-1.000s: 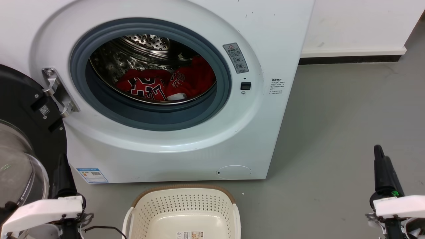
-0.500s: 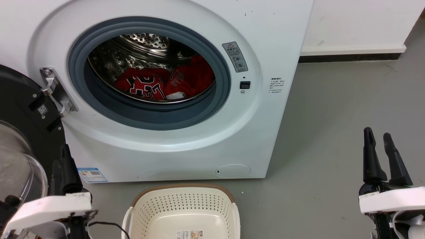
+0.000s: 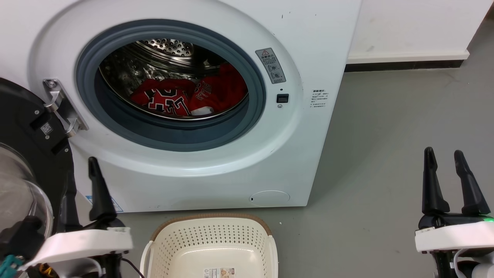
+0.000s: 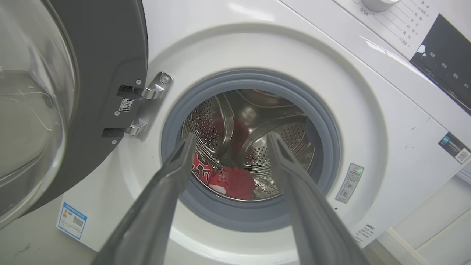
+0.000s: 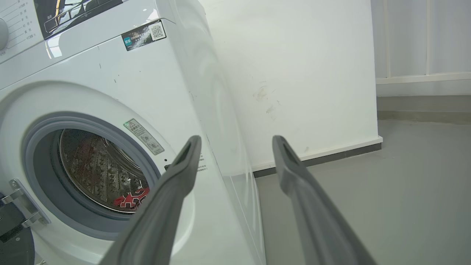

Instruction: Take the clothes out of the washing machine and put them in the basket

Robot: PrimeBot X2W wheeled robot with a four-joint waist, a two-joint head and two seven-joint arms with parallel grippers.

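The red clothes (image 3: 181, 98) lie bunched at the bottom of the steel drum of the white washing machine (image 3: 216, 170), whose opening is uncovered. In front of it on the floor stands the cream basket (image 3: 210, 217), with nothing but a label on its base. My left gripper (image 3: 81, 168) is open, low at the left beside the door. Its wrist view looks between its fingers (image 4: 231, 135) into the drum at the clothes (image 4: 232, 180). My right gripper (image 3: 443, 150) is open over bare floor at the right, and its own view (image 5: 236, 138) catches the clothes (image 5: 130, 200) at an angle.
The black-rimmed glass door (image 3: 23, 127) hangs swung open at the far left, close to my left arm. Grey floor (image 3: 386, 135) stretches right of the machine to a white wall with a dark skirting (image 3: 405, 65).
My left gripper has risen and shifted right, its fingers now showing apart. My right gripper has risen, and its two fingers now show spread. The head view has shifted slightly.
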